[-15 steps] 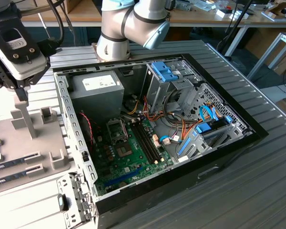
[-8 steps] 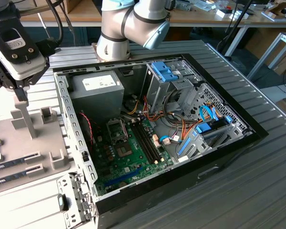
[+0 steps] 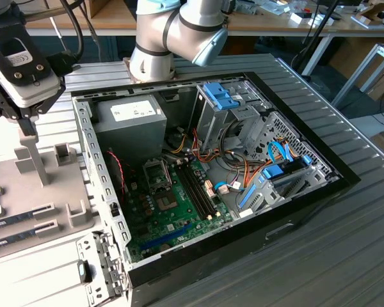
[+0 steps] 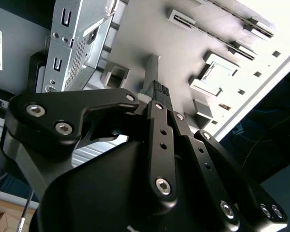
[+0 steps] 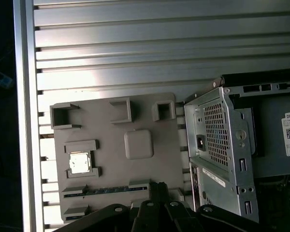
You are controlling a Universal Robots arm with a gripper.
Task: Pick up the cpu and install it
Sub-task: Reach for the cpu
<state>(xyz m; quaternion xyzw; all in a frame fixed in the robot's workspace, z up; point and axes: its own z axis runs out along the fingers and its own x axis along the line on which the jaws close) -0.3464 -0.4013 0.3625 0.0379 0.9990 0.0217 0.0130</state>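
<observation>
Fingers [image 4: 163,130] of the gripper [image 4: 159,91] meet, empty, over a grey fixture plate [image 5: 106,135] on the ribbed table [image 5: 135,48], workbenches [image 3: 275,22] behind, cpu [image 5: 80,163] in its pocket, open computer case [image 3: 294,217] alongside

- Ribbed alu table [image 3: 352,256] carries the lot, slats bare at the near end.
- Open PC case [image 3: 294,214] lies flat mid-table, innards facing up.
- Grey fixture plate [image 5: 106,135] flat on the slats, just beside the case, at the exterior view's left.
- Arm base [image 3: 150,64] sits on the table behind the case.

Silver cpu [image 5: 80,163], grey tray [image 5: 106,145], black pincer [image 4: 157,91].
</observation>
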